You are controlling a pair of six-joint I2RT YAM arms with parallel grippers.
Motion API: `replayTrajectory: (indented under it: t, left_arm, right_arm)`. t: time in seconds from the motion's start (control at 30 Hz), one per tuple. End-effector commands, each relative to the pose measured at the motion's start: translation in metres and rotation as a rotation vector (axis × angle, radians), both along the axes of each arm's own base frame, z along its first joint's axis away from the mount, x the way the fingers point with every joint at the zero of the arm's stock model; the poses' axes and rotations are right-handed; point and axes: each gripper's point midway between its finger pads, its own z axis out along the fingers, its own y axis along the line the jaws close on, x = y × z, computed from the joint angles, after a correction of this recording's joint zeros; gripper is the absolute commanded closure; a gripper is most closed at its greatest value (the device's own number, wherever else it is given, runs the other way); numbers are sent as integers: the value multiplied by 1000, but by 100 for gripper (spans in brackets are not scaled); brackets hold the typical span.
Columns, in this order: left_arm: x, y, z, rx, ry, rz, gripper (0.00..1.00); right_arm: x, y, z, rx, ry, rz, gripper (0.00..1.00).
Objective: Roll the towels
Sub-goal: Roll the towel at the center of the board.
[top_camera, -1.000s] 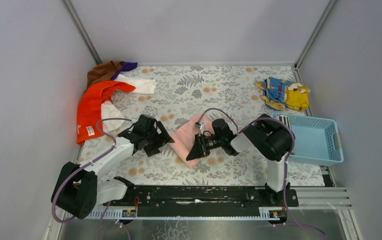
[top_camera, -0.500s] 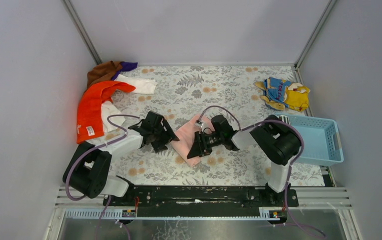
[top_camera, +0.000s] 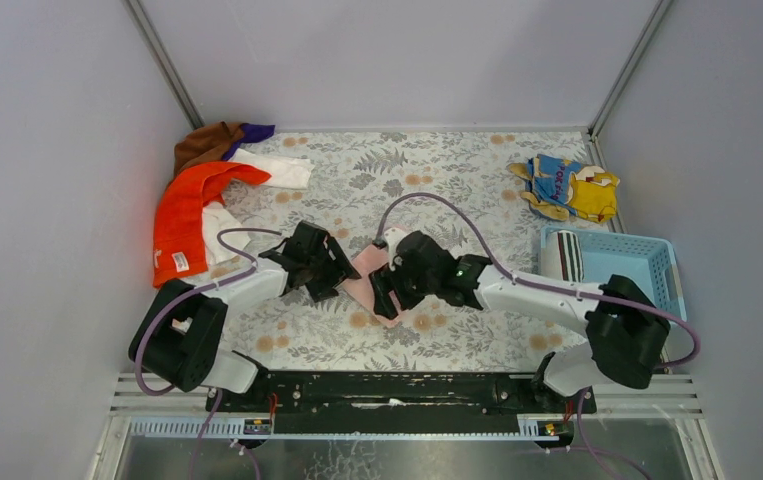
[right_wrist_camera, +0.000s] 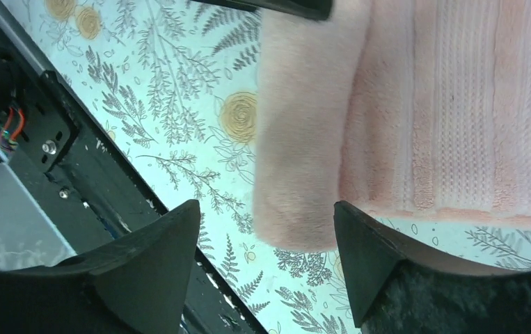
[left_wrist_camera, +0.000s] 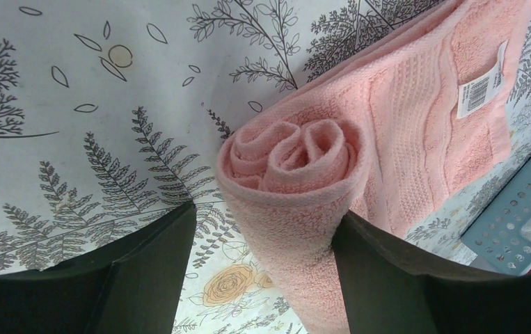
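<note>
A pink towel [top_camera: 362, 272] lies partly rolled mid-table on the floral cloth. In the left wrist view its spiral roll end [left_wrist_camera: 294, 160] faces the camera, with the flat unrolled part and a label behind. My left gripper [top_camera: 329, 275] is open and straddles the roll's left end [left_wrist_camera: 266, 278]; the roll touches the right finger [left_wrist_camera: 387, 278] and stands apart from the left one. My right gripper [top_camera: 385, 290] is open over the roll's near end [right_wrist_camera: 266, 257], above the pink roll [right_wrist_camera: 304, 139], holding nothing.
A pile of orange [top_camera: 192, 200], brown [top_camera: 207, 143] and white [top_camera: 272, 168] towels lies back left. A yellow-blue cloth [top_camera: 567, 187] lies back right. A blue basket [top_camera: 637, 285] holds a striped roll [top_camera: 560, 257]. The black rail [top_camera: 407, 390] runs along the near edge.
My left gripper has moved right up to the towel's roll end. My right gripper has risen, turned and opened over the roll's near end.
</note>
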Motion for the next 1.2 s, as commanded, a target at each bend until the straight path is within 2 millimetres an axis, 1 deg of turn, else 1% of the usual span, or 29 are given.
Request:
replayTrajectory:
  t: [0.0,0.13,0.2,0.27,0.43,0.47,0.5,0.57,0.73,0.8,0.93,1.07,1.17]
  left_arm:
    - [-31,31,-42,159,130,24,31]
    - [-34,35,-43,173,137,32,31]
    - [-35,36,-44,177,139,41,31]
    - [-36,37,-45,176,145,45,31]
    - [-37,36,-46,173,149,47,31]
    - [-37,36,-46,173,149,47,31]
    - [-37,36,-46,173,148,47,31]
    - [-37,36,-46,171,148,46,31]
    - [-37,35,-45,167,147,44,31]
    - [-37,35,-43,166,144,44,30]
    - [-37,35,-39,159,138,42,29]
    - [-36,37,-25,153,99,55,26]
    - [-31,41,-3,146,34,78,21]
  right_arm:
    - [10,-8,27,-187,-315,6,22]
    - [0,7,32,-265,-460,74,22]
    - [-4,13,28,-305,-500,99,23]
    - [-9,17,20,-346,-524,126,24]
    - [-12,18,-9,-437,-533,171,27]
    - [-12,17,-15,-457,-532,174,28]
    - [-12,15,-27,-491,-525,186,28]
    - [-10,12,-42,-531,-527,201,28]
    - [-7,2,-73,-621,-530,235,31]
    - [-8,-2,-84,-648,-526,252,35]
    - [-14,-4,-96,-656,-493,290,49]
    - [-34,10,-96,-533,-364,373,66]
    - [-48,21,-87,-397,-229,408,72]
